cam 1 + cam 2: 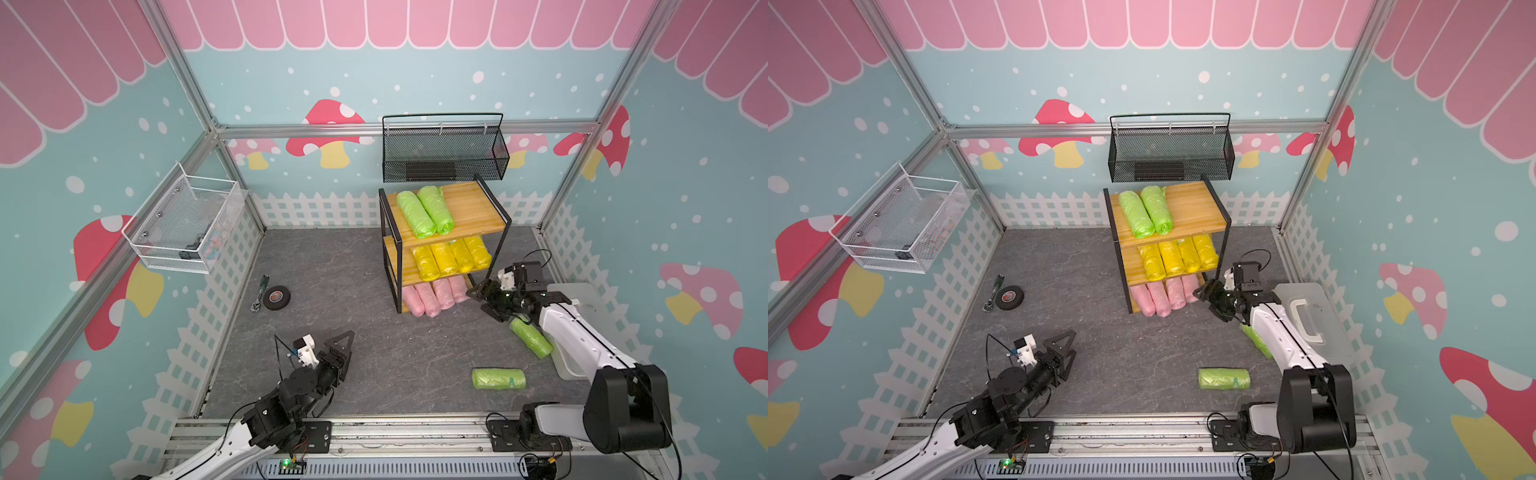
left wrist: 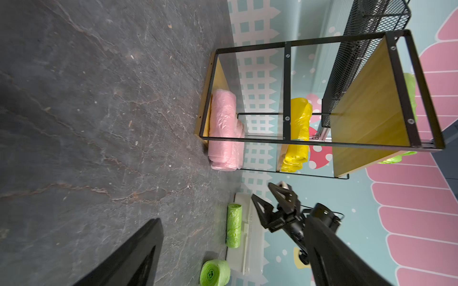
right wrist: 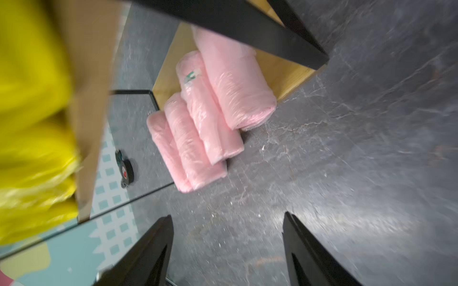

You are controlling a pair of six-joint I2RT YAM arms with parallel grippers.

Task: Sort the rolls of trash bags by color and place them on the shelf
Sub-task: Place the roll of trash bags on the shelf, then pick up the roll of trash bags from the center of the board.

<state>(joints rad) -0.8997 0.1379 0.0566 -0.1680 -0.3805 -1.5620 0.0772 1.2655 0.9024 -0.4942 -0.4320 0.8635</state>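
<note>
On the far wall, black mesh basket (image 1: 444, 156) hooked over the aluminium rail (image 1: 291, 129), something dark and flat at its bottom. On the left wall, white wire basket (image 1: 183, 228) holding small items too blurred to name. On the grey stone-patterned floor (image 1: 332, 270), left of centre, black tape roll (image 1: 276, 298) lying flat, red label in its core; green-handled ratchet (image 1: 259, 291) just beside it, on its left. Against the right wall, white plastic case (image 1: 1304, 291).

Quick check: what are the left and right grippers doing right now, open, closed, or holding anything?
Left gripper: open, jaws apart, holding nothing.
Right gripper: open, jaws spread wide, nothing between them.
</note>
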